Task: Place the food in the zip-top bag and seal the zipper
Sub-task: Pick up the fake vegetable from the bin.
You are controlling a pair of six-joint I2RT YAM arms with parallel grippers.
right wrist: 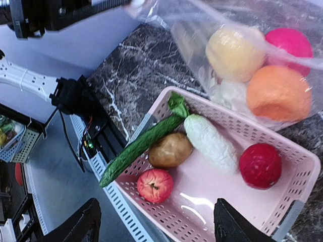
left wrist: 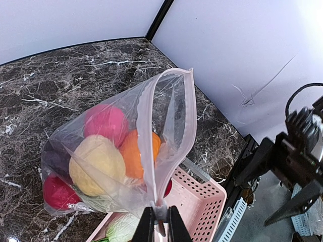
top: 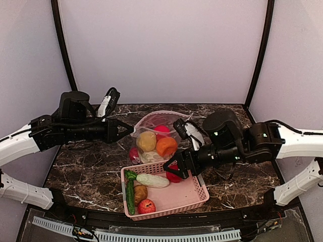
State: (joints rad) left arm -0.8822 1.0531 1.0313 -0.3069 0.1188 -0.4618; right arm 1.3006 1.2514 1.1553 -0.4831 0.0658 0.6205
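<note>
The clear zip-top bag (top: 157, 121) stands open at mid table, holding a yellow ball (top: 146, 141), an orange ball (top: 166, 146), a pink ball (top: 161, 129) and a red one (top: 133, 154). My left gripper (top: 127, 132) is shut on the end of its pinkish zipper (left wrist: 145, 131), and its fingers (left wrist: 146, 229) pinch the strip. My right gripper (top: 182, 169) is open and empty above the pink basket (top: 194, 199). In the basket lie a cucumber (right wrist: 141, 148), a potato (right wrist: 170, 149), a red apple (right wrist: 155, 185), a pale cabbage (right wrist: 211, 142) and a red ball (right wrist: 260, 165).
The basket sits at the table's near edge, touching the bag's front. Dark marble table (top: 86, 171) spreads to the left and right. White booth walls (top: 161, 50) close the back and sides.
</note>
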